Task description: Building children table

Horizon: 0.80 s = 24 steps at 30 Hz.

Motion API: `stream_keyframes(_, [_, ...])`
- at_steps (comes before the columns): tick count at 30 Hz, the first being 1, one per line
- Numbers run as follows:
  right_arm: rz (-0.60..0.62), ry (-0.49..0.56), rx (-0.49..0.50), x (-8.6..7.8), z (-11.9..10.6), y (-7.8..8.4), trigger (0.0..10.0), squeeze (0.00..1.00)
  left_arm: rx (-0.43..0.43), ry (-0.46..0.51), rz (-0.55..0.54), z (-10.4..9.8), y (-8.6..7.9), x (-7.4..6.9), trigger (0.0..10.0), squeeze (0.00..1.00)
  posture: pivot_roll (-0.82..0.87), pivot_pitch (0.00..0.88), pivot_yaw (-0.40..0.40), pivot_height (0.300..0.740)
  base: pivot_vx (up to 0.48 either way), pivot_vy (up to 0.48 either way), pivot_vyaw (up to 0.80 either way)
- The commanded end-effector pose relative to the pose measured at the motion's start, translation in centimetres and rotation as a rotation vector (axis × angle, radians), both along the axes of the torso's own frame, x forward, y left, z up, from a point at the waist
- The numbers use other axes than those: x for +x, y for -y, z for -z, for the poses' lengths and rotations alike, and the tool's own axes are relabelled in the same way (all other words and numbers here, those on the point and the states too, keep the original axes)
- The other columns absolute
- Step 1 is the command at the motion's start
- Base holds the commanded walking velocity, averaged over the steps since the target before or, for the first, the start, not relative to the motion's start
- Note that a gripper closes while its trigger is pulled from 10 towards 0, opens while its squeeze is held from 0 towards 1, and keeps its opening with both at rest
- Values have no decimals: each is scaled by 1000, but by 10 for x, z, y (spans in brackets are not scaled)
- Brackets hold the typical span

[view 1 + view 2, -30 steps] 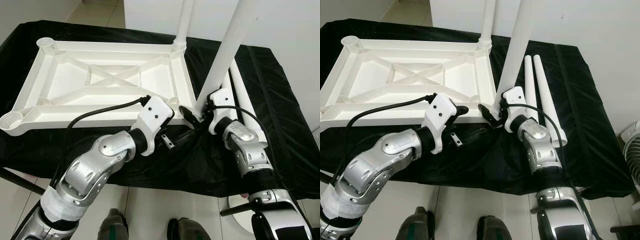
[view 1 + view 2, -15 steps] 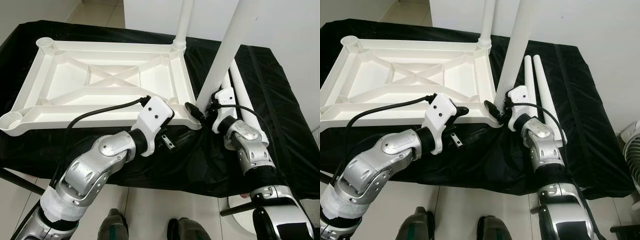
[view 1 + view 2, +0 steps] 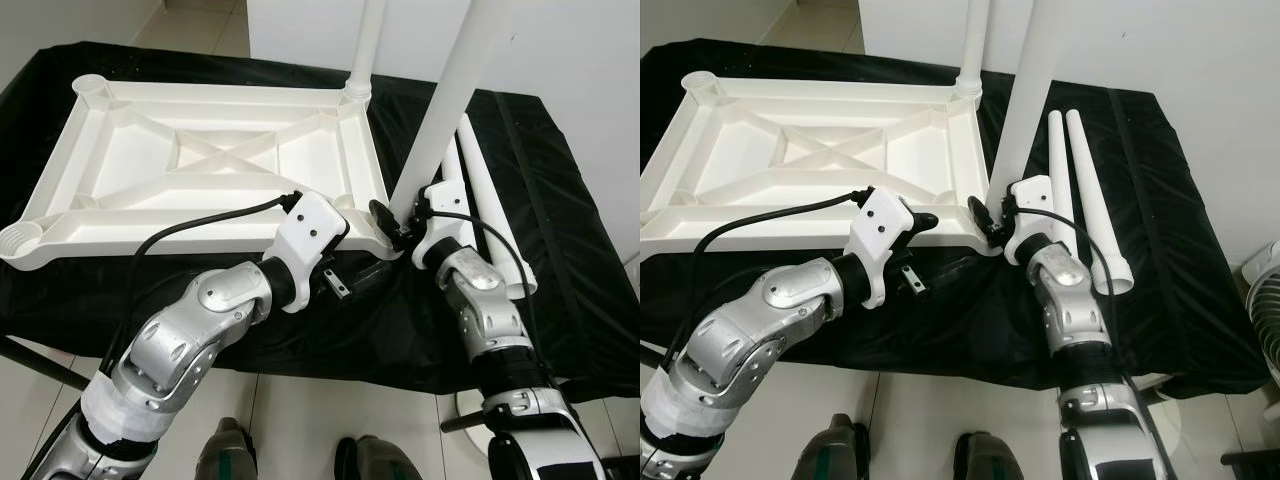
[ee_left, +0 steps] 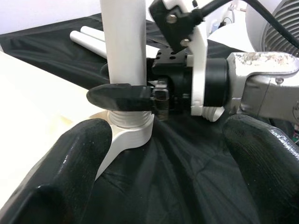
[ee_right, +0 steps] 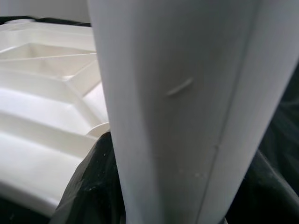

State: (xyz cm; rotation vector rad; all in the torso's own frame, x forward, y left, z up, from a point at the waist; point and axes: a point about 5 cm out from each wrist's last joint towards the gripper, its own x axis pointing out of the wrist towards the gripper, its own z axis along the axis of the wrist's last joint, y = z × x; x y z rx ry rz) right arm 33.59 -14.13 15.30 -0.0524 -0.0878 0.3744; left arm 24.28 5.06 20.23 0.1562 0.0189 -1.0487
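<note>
Cloth, black and creased, covers the tabletop (image 3: 560, 300), and an upside-down white table top (image 3: 210, 165) lies on its left and middle part. At its far right corner 1 leg (image 3: 365, 45) stands upright in a socket. At the near right corner socket (image 3: 385, 238) a 2nd leg (image 3: 455, 95) stands, leaning slightly right, with the right pincer (image 3: 395, 222) closed on its base. The left pincer (image 3: 350, 270) hovers just near of that corner, above the cloth. 2 loose legs (image 3: 490, 215) lie side by side on the cloth to the right. Pale tiled floor (image 3: 300, 410) shows near the tabletop, and a white wall (image 3: 570, 50) rises beyond it.

The right eye view gives the same layout, with a white fan (image 3: 1265, 300) at the right edge beside the tabletop.

In the left wrist view, the left pincer's 2 black fingers (image 4: 70, 163) are spread wide apart with nothing between them. Beyond them the 2nd leg's threaded foot sits in the white socket, and 1 black finger (image 4: 122, 97) of the right pincer crosses the leg just above the socket.

In the right wrist view, the white leg stands very close, with the ribbed underside of the table top behind it and black cloth below.
</note>
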Motion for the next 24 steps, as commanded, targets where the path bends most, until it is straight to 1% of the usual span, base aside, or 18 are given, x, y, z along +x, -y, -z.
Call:
stream_keyframes(1, [31,-38,-9,-1,6,0,10000,0,10,-10,65,1,4,-3,10000,0,102,66,-19,740,0,0,0])
stream_keyframes(5, [67,-34,-1,-6,5,-7,10000,0,8,-11,66,2,4,-3,10000,0,99,64,-27,740,0,0,0])
stream_keyframes(6, [134,-38,5,-12,5,-13,10000,0,8,-12,65,2,4,-4,10000,0,100,62,-32,740,0,0,0])
stream_keyframes(8, [151,-40,7,-14,4,-14,10000,0,8,-12,65,2,4,-4,10000,0,100,62,-32,740,0,0,0])
stream_keyframes(9, [211,-48,17,-17,5,-17,10000,0,6,-13,63,2,5,-4,10000,0,100,60,-35,740,0,0,0])
stream_keyframes(10, [211,-48,17,-17,5,-17,10000,0,6,-13,63,2,5,-4,10000,0,100,60,-35,740,0,0,0])
stream_keyframes(11, [261,-50,6,-19,6,-17,10000,0,4,-13,63,3,5,-4,10000,0,101,59,-38,740,0,0,0])
stream_keyframes(12, [352,-62,22,-22,8,-17,10000,0,2,-14,62,3,5,-5,10000,0,102,59,-41,740,0,0,0])
stream_keyframes(13, [352,-62,22,-22,8,-17,10000,0,2,-14,62,3,5,-5,10000,0,102,59,-41,740,0,0,0])
stream_keyframes(16, [430,-82,34,-26,9,-17,10000,0,1,-15,63,3,5,-5,10000,0,102,59,-41,740,0,0,0])
stream_keyframes(20, [422,-87,41,-29,10,-24,10000,0,1,-16,61,3,5,-5,10000,0,104,61,-43,740,0,0,0])
stream_keyframes(21, [402,-86,53,-30,10,-26,10000,0,1,-16,61,3,5,-5,10000,0,103,62,-43,740,0,0,0])
stream_keyframes(24, [407,-85,56,-30,8,-24,10000,0,2,-17,62,3,5,-5,10000,0,103,62,-43,740,0,0,0])
